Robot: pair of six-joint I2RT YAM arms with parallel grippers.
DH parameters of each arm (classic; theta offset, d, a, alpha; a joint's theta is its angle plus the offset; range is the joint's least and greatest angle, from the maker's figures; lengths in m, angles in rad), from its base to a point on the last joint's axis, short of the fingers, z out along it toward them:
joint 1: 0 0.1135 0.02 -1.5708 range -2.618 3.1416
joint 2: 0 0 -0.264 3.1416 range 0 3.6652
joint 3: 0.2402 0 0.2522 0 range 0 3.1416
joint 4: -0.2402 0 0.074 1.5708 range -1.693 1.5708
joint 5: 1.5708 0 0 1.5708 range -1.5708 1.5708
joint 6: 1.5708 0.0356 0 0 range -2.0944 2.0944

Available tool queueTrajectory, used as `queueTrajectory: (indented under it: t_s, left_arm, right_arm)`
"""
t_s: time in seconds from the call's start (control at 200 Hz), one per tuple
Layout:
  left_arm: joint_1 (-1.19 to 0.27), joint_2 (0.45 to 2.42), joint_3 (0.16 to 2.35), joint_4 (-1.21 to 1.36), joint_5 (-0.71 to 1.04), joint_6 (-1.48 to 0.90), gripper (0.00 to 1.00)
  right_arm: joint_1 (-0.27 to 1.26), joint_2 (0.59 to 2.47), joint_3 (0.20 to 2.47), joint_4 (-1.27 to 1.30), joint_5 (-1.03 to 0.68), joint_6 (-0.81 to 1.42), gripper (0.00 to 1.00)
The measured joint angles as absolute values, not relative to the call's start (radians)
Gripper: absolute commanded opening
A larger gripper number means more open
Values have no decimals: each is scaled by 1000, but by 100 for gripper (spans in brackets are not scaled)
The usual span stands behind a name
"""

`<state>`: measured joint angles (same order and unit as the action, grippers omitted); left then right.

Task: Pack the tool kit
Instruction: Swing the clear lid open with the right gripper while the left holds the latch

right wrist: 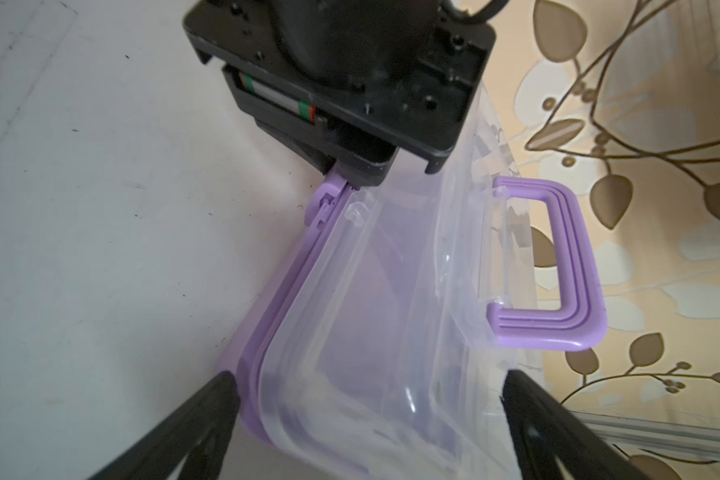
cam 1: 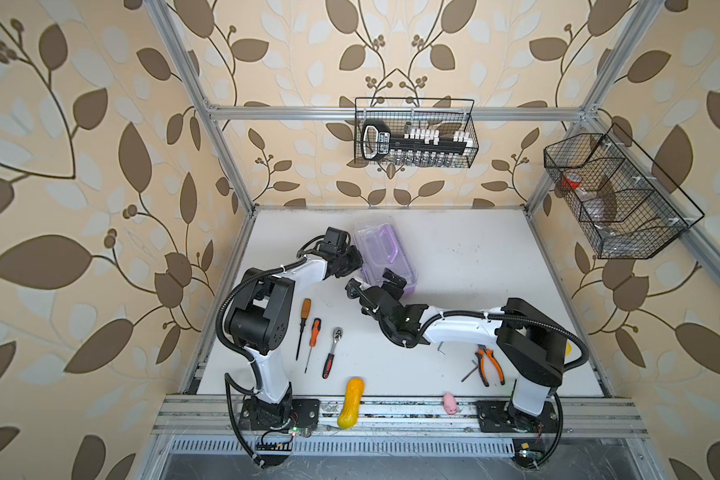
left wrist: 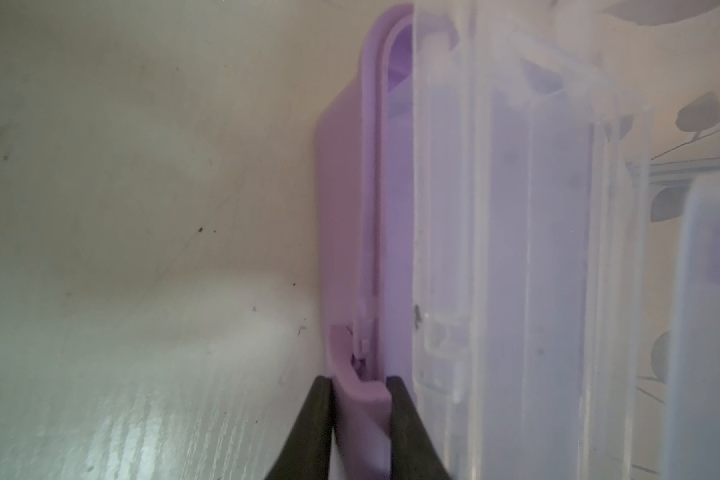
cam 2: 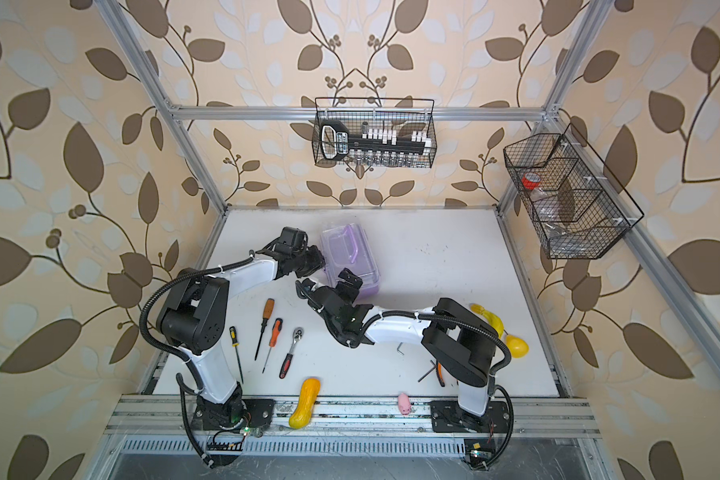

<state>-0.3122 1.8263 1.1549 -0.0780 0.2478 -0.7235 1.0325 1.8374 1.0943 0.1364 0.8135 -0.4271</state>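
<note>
I see a white table (cam 1: 474, 270) inside the frame. On the far wall hangs a black wire basket (cam 1: 471, 124) holding a socket set (cam 1: 416, 143). Its black holder carries a white label, too small for me to read. A second wire basket (cam 1: 641, 232) hangs on the right wall.

The tool kit (cam 1: 385, 253) sits on the table left of centre and towards the far side, between my two grippers. It has a lilac base, a clear lid and a purple handle (right wrist: 558, 266). I can read no brand or writing on it.

The left gripper (left wrist: 360, 411) is clamped on the lilac latch (left wrist: 360, 399) at the kit's left side. The right gripper (right wrist: 368, 399) has its fingers spread wide on either side of the kit's near end. I cannot tell whether they touch it.

Near left, side by side, lie a brown-handled screwdriver (cam 1: 305, 309), an orange-handled screwdriver (cam 1: 316, 328) and a ratchet (cam 1: 333, 351). Near right lie orange-handled pliers (cam 1: 489, 361) beside a hex key (cam 1: 472, 370). At the near edge are a yellow toy squash (cam 1: 351, 401) and a small pink toy pig (cam 1: 449, 403).
</note>
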Motion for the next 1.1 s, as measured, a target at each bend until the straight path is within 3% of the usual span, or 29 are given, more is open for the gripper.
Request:
queueTrajectory:
  t_s: [0.13, 0.345, 0.625, 1.1]
  left_arm:
    - [-313, 1826, 1156, -80, 250, -723, 23]
    - [-312, 1827, 1156, -65, 247, -724, 23]
    - [-311, 1828, 1156, -59, 234, -725, 22]
    - [-310, 1828, 1156, -60, 235, -724, 22]
  right_arm:
    - [1006, 1842, 1106, 139, 808, -411, 100]
    - [952, 1833, 1144, 73, 728, -330, 90]
    - [852, 1724, 1175, -2, 585, -177, 90]
    - [499, 1607, 1154, -53, 156, 165, 88]
